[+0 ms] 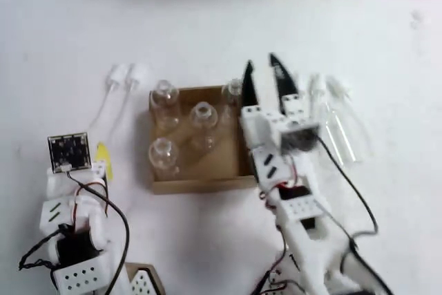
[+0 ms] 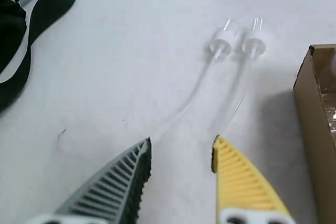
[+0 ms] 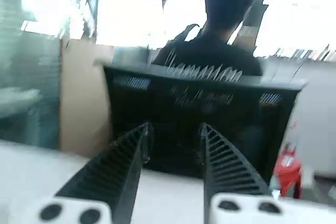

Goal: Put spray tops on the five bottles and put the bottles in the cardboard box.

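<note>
grey and yellow ribbed left gripper (image 2: 181,141) parted wide, empty. two clear plastic spray tops (image 2: 220,45) straight ahead on white table (image 2: 105,77), thin tubes trailing back toward jaws. brown cardboard box (image 2: 315,103) just beside. black right gripper (image 1: 261,68) open, empty, beyond box; left arm nearer.

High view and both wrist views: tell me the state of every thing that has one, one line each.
left gripper: open, empty.
right gripper: open, empty.
cardboard box: open at the top, bottles inside.
bottles in the box: standing upright.
spray tops right of the box: lying on the table.
two spray tops left of the box: loose, lying on the table.
</note>
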{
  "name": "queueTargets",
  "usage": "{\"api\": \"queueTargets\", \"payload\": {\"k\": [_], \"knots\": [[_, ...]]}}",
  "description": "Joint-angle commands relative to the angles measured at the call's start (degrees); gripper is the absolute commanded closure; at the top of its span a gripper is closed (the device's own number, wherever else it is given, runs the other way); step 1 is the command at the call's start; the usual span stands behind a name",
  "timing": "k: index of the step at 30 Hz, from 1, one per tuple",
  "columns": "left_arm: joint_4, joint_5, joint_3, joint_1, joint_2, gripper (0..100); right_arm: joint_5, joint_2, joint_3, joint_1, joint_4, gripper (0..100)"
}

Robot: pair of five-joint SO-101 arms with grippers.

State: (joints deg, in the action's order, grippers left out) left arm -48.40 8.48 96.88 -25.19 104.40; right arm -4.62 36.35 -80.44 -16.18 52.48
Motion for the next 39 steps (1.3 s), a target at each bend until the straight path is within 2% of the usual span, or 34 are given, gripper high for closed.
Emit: {"api": "queueTargets", "payload": {"k": [1,9,12,18,24,28,35,39], "knots": [[-0.35,0.62,0.09,-0.31,0.48,82,0.62,13.49,-3.16,7.69,1.01,88.2],[-0.35,0.62,0.09,-0.31,0.48,82,0.18,32.22,-16.53,19.3,-0.13,88.2],[-0.35,0.62,0.09,-0.31,0.48,82,0.7,36.97,-16.62,25.71,-11.21,88.2],[-0.35,0.62,0.09,-0.31,0.48,82,0.7,44.09,-16.7,32.31,-34.15,88.2],[-0.35,0.62,0.09,-0.22,0.48,82,0.53,49.1,-16.7,34.24,-57.27,87.9],[-0.35,0.62,0.09,0.66,0.48,82,0.26,51.91,-16.7,34.15,-67.47,87.9],[-1.05,0.62,0.09,3.74,0.48,82,-0.97,56.04,-16.7,35.21,-71.16,87.9],[-1.05,0.62,0.09,3.74,0.48,82,-12.22,60.18,-16.62,31.52,-70.64,87.9]]}}
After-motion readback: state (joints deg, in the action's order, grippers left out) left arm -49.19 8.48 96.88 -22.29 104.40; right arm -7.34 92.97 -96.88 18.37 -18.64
